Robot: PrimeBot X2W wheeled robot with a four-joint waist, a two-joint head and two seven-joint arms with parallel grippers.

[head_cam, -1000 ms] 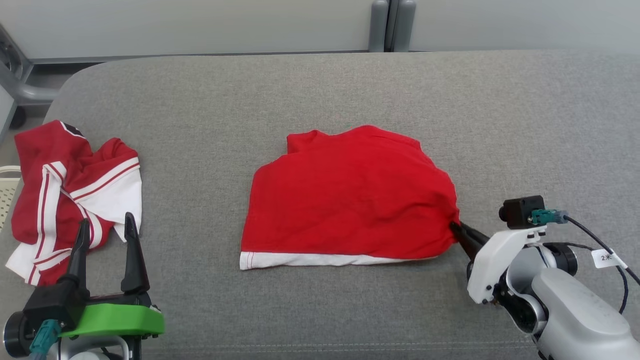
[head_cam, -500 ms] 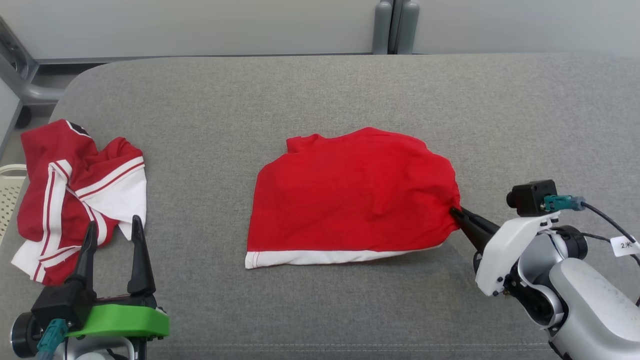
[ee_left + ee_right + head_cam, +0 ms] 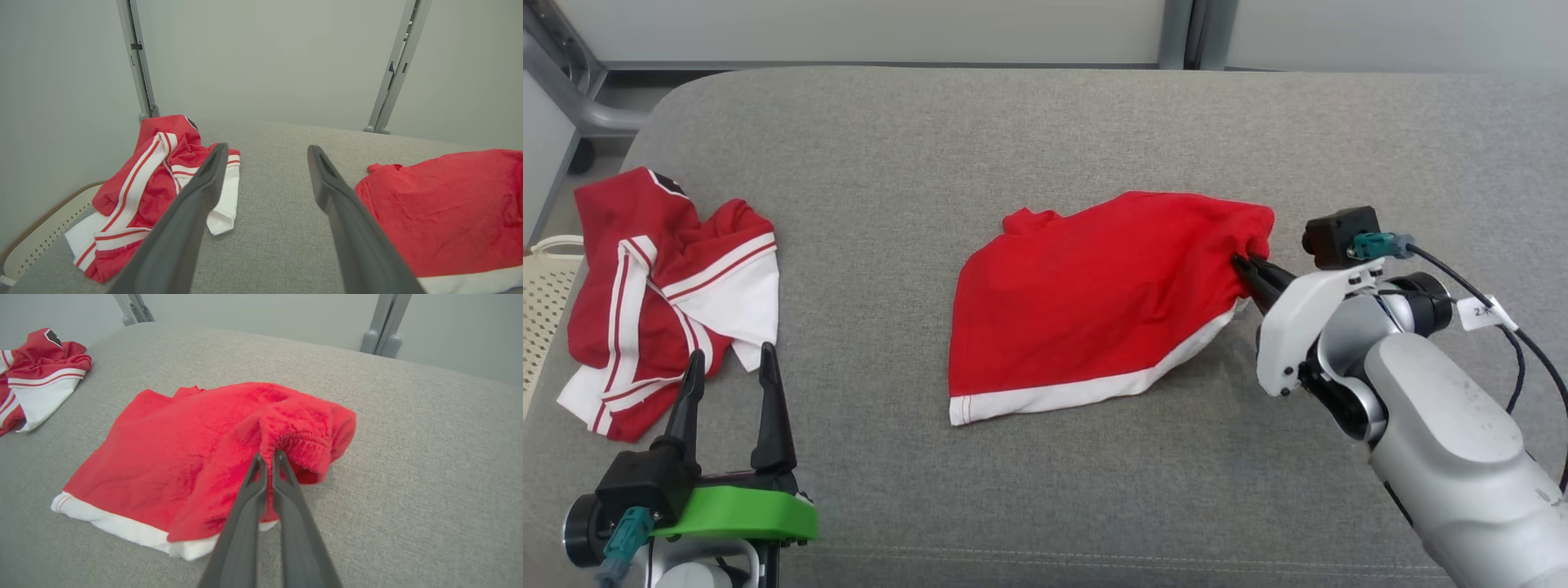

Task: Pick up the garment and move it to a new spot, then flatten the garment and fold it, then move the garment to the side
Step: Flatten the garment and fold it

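The garment [image 3: 1086, 302] is a red folded piece with a white hem, lying mid-way across the grey padded table [image 3: 1029, 131]. My right gripper [image 3: 1241, 265] is shut on its right edge and holds that edge lifted off the surface; the right wrist view shows the garment [image 3: 196, 449] bunched at the pinched fingertips of the right gripper [image 3: 267, 457]. My left gripper [image 3: 729, 366] stands open at the lower left, apart from the garment, with nothing between its fingers. In the left wrist view the left gripper [image 3: 265, 153] points over bare table, the garment [image 3: 445, 208] to its right.
A second crumpled red garment with white stripes [image 3: 662, 286] lies at the table's left end, just beyond my left fingers. A pale perforated basket [image 3: 543, 310] sits off the left edge. Grey frame posts [image 3: 1192, 33] stand behind the table.
My right gripper has moved up and away from me with the garment's right edge, lifting it so the white hem now slants. The camera has also shifted. The left gripper stays open.
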